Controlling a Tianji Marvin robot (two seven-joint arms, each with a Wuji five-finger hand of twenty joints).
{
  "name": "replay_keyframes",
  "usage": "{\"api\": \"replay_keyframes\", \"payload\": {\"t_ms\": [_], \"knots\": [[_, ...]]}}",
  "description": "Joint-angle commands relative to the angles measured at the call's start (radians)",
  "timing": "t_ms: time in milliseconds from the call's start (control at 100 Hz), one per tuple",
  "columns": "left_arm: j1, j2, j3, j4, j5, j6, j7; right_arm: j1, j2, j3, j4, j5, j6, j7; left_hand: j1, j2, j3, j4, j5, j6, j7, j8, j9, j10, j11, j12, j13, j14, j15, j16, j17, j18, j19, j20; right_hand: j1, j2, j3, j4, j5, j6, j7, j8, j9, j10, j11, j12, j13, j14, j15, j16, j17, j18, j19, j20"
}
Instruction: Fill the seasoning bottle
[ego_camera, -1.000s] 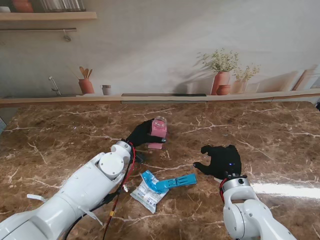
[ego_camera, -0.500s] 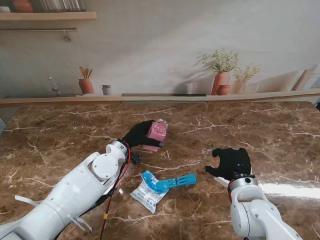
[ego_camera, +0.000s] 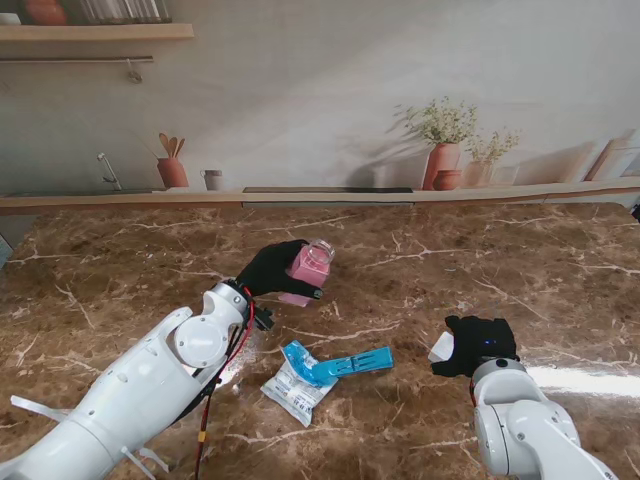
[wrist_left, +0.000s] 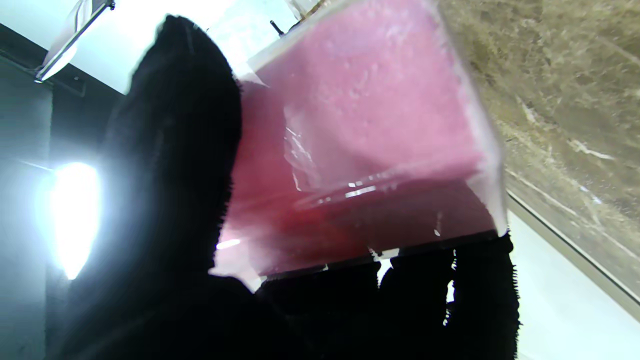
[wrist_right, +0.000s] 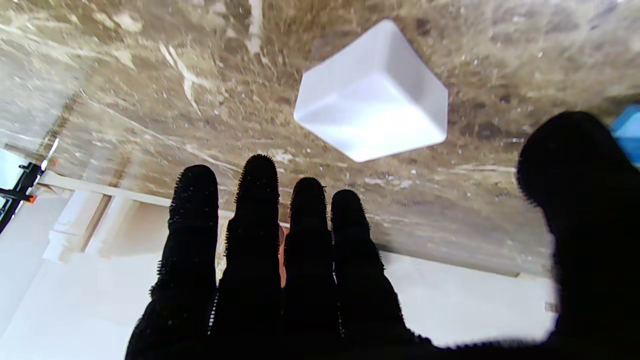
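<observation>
Pink-filled clear seasoning bottle (ego_camera: 308, 268) tilts, uncapped, in the left hand (ego_camera: 272, 270).

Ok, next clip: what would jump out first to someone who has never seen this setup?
Probably the pink seasoning bottle, tilted in the black-gloved left hand near the middle of the marble table. Next, the white cap lying on the table at the fingertips of the open right hand. Between the arms lies a blue-and-white refill packet beside a blue bag clip.

Brown marble table (ego_camera: 520, 260) before a pale printed kitchen backdrop (ego_camera: 330, 90)
</observation>
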Motion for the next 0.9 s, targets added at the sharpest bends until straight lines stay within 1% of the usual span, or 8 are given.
{"api": "replay_keyframes", "payload": {"t_ms": [0,150,250,370,550,640,760,890], "knots": [[0.008,0.002,-0.001,-0.018,0.006,-0.020,0.010,0.012,0.001,-0.013,0.025,0.002,0.018,0.015,0.235,0.401,0.261,0.023,0.184,-0.151,0.156,-0.022,0.074,-0.032,0.057,0.080,0.138,-0.027,0.256,0.098,-0.005,-0.039,0.038,0.025,-0.046,-0.005,0.002,0.005,-0.060,0.047,0.006,0.008,-0.042,0.030,-0.001,-0.025,-0.025,0.030,-0.002,-0.027,-0.010,0.003,-0.024,-0.021],[0.021,0.006,-0.004,-0.035,0.030,-0.043,0.024,0.049,0.004,-0.047,0.064,-0.018,0.058,0.048,0.252,0.386,0.277,0.025,0.204,-0.126,0.117,-0.114,0.070,-0.028,0.032,0.140,0.108,-0.031,0.245,0.114,-0.035,-0.044,0.013,0.029,-0.066,-0.004,0.009,0.001,-0.157,0.110,-0.008,0.039,-0.152,0.062,0.007,-0.016,-0.094,0.058,0.000,-0.023,-0.039,0.018,-0.037,-0.014],[0.025,0.009,-0.005,-0.043,0.035,-0.048,0.021,0.071,0.005,-0.067,0.085,-0.036,0.080,0.081,0.277,0.378,0.277,0.026,0.208,-0.098,0.091,-0.155,0.057,-0.017,0.015,0.186,0.086,-0.033,0.240,0.128,-0.056,-0.040,-0.003,0.032,-0.062,-0.004,0.008,-0.001,-0.177,0.119,-0.017,0.060,-0.187,0.066,0.053,0.024,-0.134,0.054,0.051,0.027,-0.069,0.028,-0.017,0.026],[0.026,0.010,-0.003,-0.044,0.040,-0.058,0.022,0.094,0.005,-0.087,0.118,-0.059,0.103,0.090,0.287,0.380,0.272,0.027,0.211,-0.099,0.093,-0.159,0.053,-0.020,0.010,0.212,0.071,-0.038,0.233,0.133,-0.077,-0.044,-0.027,0.026,-0.053,-0.004,0.001,-0.001,-0.161,0.111,-0.010,0.076,-0.186,0.060,0.098,0.068,-0.143,0.050,0.098,0.074,-0.067,0.034,0.006,0.069],[0.028,0.009,0.009,-0.047,0.047,-0.074,0.026,0.126,0.009,-0.116,0.164,-0.021,0.147,0.097,0.287,0.385,0.263,0.026,0.213,-0.123,0.112,-0.140,0.056,-0.034,0.003,0.223,0.065,-0.040,0.226,0.134,-0.081,-0.045,-0.031,0.027,-0.059,-0.001,0.001,-0.010,-0.103,0.090,0.064,0.138,-0.114,0.045,0.173,0.127,-0.077,0.037,0.190,0.137,-0.022,0.024,0.063,0.107],[0.026,0.009,0.014,-0.046,0.050,-0.075,0.027,0.138,0.011,-0.129,0.190,-0.006,0.155,0.075,0.285,0.387,0.259,0.025,0.212,-0.133,0.123,-0.128,0.056,-0.040,-0.001,0.226,0.063,-0.039,0.222,0.133,-0.083,-0.047,-0.032,0.028,-0.057,0.000,-0.004,-0.014,-0.072,0.071,0.101,0.178,-0.089,0.029,0.226,0.172,-0.047,0.022,0.238,0.166,-0.002,0.016,0.095,0.114],[0.023,0.004,0.020,-0.043,0.051,-0.076,0.038,0.150,0.010,-0.143,0.229,0.018,0.163,-0.009,0.283,0.384,0.259,0.024,0.215,-0.137,0.127,-0.121,0.061,-0.043,-0.005,0.227,0.063,-0.035,0.222,0.133,-0.086,-0.043,-0.029,0.031,-0.006,-0.001,-0.033,-0.016,0.010,0.013,0.178,0.251,-0.010,-0.003,0.288,0.214,0.028,-0.006,0.341,0.223,0.053,0.009,0.179,0.124],[0.019,0.000,0.027,-0.035,0.054,-0.075,0.047,0.152,0.010,-0.142,0.247,0.048,0.152,-0.056,0.280,0.384,0.261,0.023,0.217,-0.140,0.131,-0.115,0.063,-0.043,-0.006,0.229,0.062,-0.033,0.224,0.133,-0.087,-0.042,-0.028,0.033,0.053,-0.001,-0.073,-0.019,0.082,-0.031,0.196,0.274,0.075,-0.026,0.318,0.234,0.076,-0.018,0.383,0.243,0.083,0.008,0.235,0.117]]}}
